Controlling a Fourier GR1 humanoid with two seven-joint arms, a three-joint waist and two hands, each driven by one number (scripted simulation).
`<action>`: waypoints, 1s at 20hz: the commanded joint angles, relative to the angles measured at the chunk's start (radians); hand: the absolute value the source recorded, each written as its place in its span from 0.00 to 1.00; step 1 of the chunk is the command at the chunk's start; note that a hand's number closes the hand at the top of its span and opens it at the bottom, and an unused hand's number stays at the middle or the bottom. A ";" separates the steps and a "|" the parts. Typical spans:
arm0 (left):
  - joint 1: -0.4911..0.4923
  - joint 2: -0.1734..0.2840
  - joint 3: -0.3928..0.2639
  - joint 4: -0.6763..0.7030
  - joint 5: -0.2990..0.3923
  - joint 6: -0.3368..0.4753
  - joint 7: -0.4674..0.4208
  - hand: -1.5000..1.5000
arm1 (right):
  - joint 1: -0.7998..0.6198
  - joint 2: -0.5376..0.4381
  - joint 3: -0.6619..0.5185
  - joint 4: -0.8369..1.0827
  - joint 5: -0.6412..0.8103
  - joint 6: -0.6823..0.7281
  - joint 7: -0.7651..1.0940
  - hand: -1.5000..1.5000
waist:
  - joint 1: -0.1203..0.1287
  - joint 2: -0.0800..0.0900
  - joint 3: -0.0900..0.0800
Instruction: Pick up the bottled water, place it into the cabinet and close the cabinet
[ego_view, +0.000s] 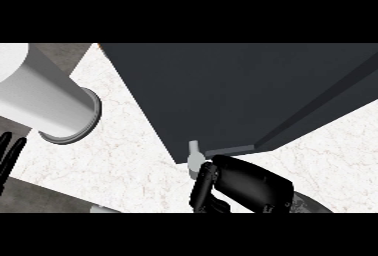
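Where our right hand (244, 187) curls its fingers (203, 182), we see only a small pale piece (194, 156) just above them, perhaps the bottled water's cap; we cannot tell. Beyond the fingertips stands the dark cabinet (236, 95) on the marbled counter (125, 155). Our left hand (9, 155) rests far left, fingers straight, slightly spread.

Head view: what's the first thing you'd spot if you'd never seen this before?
The big dark cabinet fills the upper right, sitting on the white marbled counter. Right at its lower corner, the black right hand is up against a small pale handle. A thick grey-white cylinder stands at upper left, and fingers of the left hand show at the left edge.
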 joint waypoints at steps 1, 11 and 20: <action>0.004 -0.014 0.002 0.021 0.003 -0.002 -0.008 0.00 | -0.182 0.113 -0.034 0.188 0.025 -0.097 0.085 1.00 | -0.010 -0.001 0.003; 0.030 -0.010 0.017 0.050 -0.005 -0.041 -0.019 0.00 | -0.574 0.119 -0.179 0.606 0.077 -0.393 -0.003 1.00 | -0.042 -0.005 0.011; 0.063 -0.030 0.027 0.049 0.006 -0.071 -0.038 0.00 | -0.742 0.119 -0.261 0.848 0.033 -0.600 -0.121 1.00 | -0.059 -0.004 0.013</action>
